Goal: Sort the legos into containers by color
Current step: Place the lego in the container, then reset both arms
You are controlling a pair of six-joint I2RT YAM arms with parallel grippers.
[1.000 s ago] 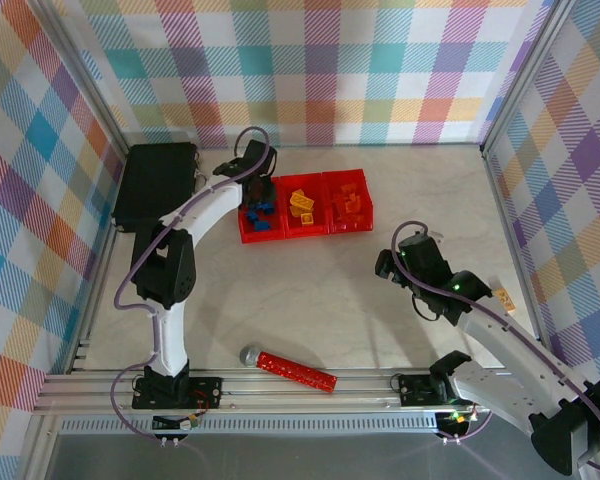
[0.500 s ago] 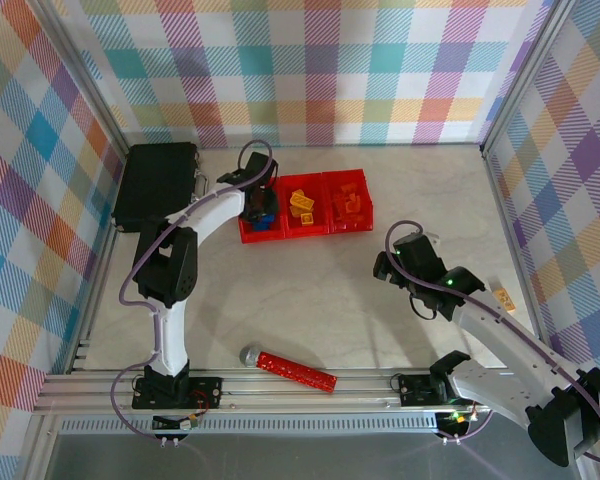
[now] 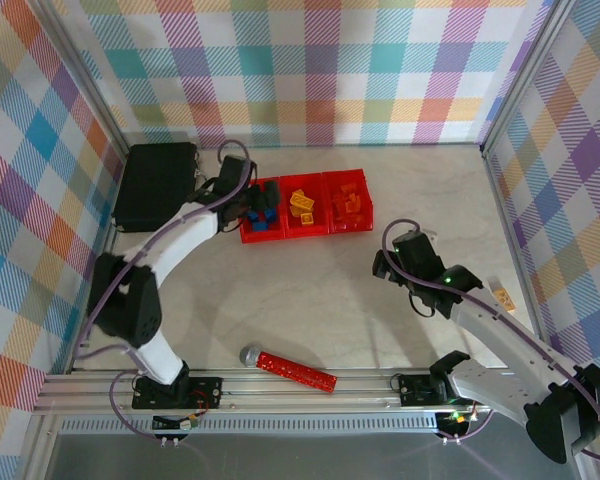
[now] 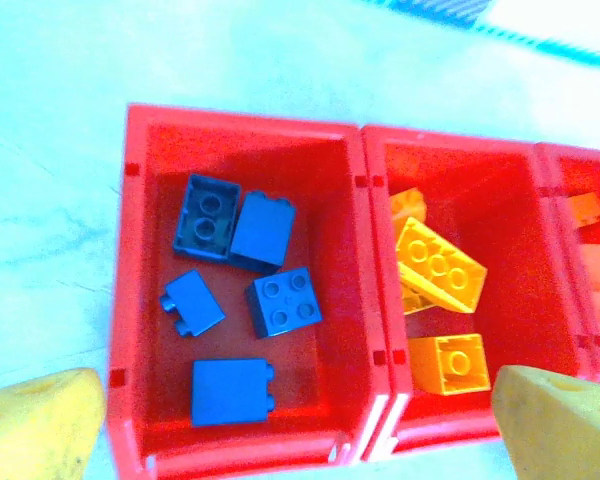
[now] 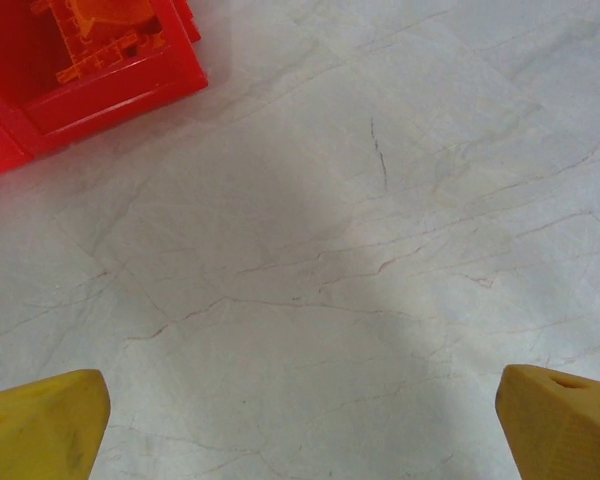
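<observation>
Along the front edge of the table (image 3: 310, 300) lies a red bar (image 3: 298, 371). Farther in, toward the right edge, the right gripper (image 3: 388, 265) hangs spread and empty. Near the far edge, the bins (image 4: 138, 300) hold blue bricks (image 4: 285, 303), yellow bricks (image 4: 438, 268) and orange bricks (image 3: 348, 203). The left gripper (image 4: 300, 440) hovers spread above the blue ones. The bricks look light, stiff and slick, probably best pinched across their flat sides.

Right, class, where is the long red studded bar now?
Top view: the red bar lies at the near edge of the table, between the left arm base and right arm base.
</observation>
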